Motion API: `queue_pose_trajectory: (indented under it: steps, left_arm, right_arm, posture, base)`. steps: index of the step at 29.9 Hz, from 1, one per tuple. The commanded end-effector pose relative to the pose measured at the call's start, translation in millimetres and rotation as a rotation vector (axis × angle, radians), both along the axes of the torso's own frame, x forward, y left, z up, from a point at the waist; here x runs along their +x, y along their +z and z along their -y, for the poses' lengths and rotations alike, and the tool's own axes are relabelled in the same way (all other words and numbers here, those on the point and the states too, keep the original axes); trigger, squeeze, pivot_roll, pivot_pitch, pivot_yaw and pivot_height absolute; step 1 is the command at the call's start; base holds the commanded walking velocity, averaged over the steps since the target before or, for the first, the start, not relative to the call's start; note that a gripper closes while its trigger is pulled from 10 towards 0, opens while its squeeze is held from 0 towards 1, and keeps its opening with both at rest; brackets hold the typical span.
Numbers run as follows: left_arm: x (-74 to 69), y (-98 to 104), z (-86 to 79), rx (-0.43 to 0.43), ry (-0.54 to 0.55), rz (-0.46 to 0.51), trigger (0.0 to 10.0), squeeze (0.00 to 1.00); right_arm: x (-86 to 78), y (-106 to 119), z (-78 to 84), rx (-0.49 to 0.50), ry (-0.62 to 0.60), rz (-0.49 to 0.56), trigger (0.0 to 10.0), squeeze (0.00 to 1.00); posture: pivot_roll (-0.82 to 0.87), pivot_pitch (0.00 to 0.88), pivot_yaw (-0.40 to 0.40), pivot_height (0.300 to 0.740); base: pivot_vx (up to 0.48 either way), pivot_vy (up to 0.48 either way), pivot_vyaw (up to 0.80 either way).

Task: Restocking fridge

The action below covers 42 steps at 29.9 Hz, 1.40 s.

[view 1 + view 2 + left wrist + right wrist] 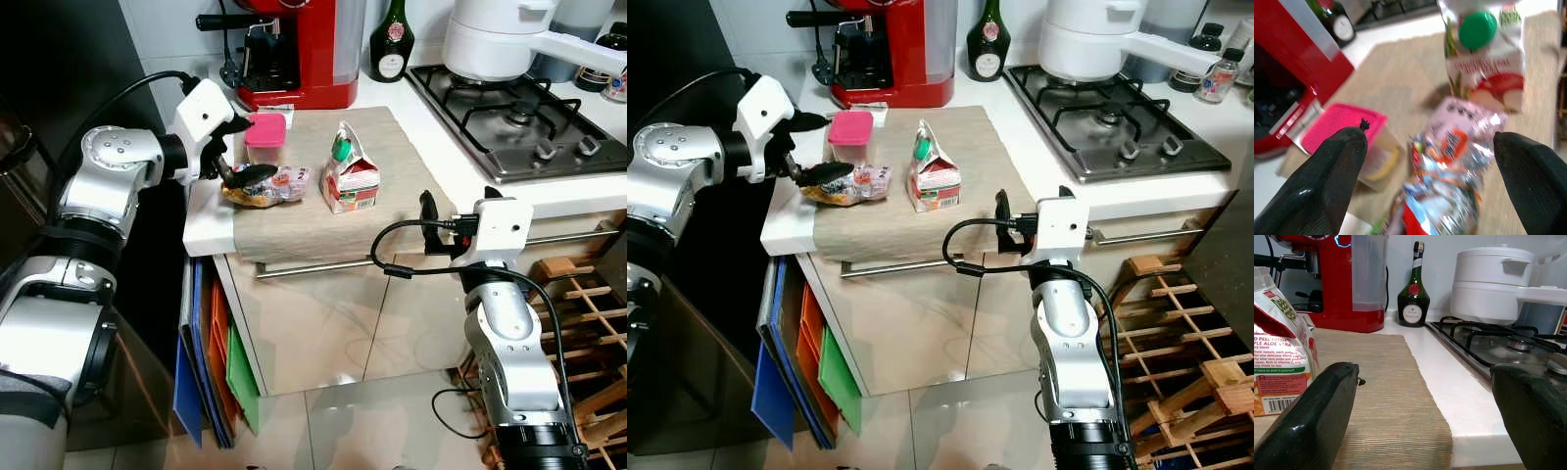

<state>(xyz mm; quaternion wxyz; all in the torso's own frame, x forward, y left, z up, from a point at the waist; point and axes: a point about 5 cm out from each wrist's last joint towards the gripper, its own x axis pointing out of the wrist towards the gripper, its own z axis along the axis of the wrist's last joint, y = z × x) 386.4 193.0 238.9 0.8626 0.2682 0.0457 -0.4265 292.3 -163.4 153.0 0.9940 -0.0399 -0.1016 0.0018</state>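
Left eye view: left gripper (pixel 238 150) up at the near left end of the counter, fingers apart, one above and one low by the shiny snack bag (pixel 266 185). Nothing held yet.
Same view, food: pink-lid tub (pixel 265 138) just behind the bag; juice carton (pixel 349 173) upright, near the bag on its right. All three on the tan mat (pixel 392 157) (none put away so far, by the look of it).
Same view, back of counter: red coffee machine (pixel 294 49), green bottle (pixel 392 39), white pot (pixel 495 39) on the stove (pixel 509 122).
Right eye view: right gripper (pixel 1001 223) low at the counter's front edge, near the carton but not touching.
Left wrist view: two black fingers (pixel 1327 181) wide apart, snack bag between them, tub and carton behind.
Right wrist view: fingers (pixel 1317 416) wide apart, empty, carton just beside one finger.
Task so far: barely begun, probably. First grab (the bag) seems close.
Left to do: grab all three foods, carry to fridge.
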Motion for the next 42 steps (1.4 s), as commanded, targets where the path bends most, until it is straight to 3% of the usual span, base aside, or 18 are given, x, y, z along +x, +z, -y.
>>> queue_pose_trajectory:
  steps: [1, 15, 23, 32, 42]
  left_arm:
    - [2.1, 8, 0.5, 0.040, -0.014, 0.013, 10.0, 0.00]
    - [9.5, 11, 16.4, 0.167, -0.076, -0.020, 10.0, 0.00]
    - [8.3, -2, 24.9, 0.223, -0.133, -0.121, 10.0, 0.00]
    - [15.6, 1, 18.2, 0.152, 0.027, -0.109, 10.0, 0.00]
    - [14.8, -12, 10.4, 0.250, 0.074, -0.146, 10.0, 0.00]
  right_arm:
    - [2.1, 6, -1.5, -0.002, 0.008, 0.015, 10.0, 0.34]
    - [-7.4, 6, 0.2, -0.009, 0.001, 0.013, 10.0, 0.33]
    - [-20.1, 1, 2.5, -0.020, -0.007, -0.020, 10.0, 0.34]
    - [-32.0, -3, 2.3, -0.021, -0.007, -0.053, 10.0, 0.33]
    - [-35.8, -5, 0.2, -0.021, 0.000, -0.081, 10.0, 0.34]
  posture:
    - [-0.09, 0.000, 0.077, 0.740]
    - [-0.12, 0.000, 0.090, 0.740]
    - [-0.14, 0.035, 0.094, 0.740]
    - [-0.15, 0.072, 0.093, 0.740]
    - [-0.14, 0.091, 0.090, 0.740]
  base:
    - [0.000, 0.000, 0.00]
    - [0.000, 0.000, 0.00]
    - [0.000, 0.000, 0.00]
    - [0.000, 0.000, 0.00]
    - [0.000, 0.000, 0.00]
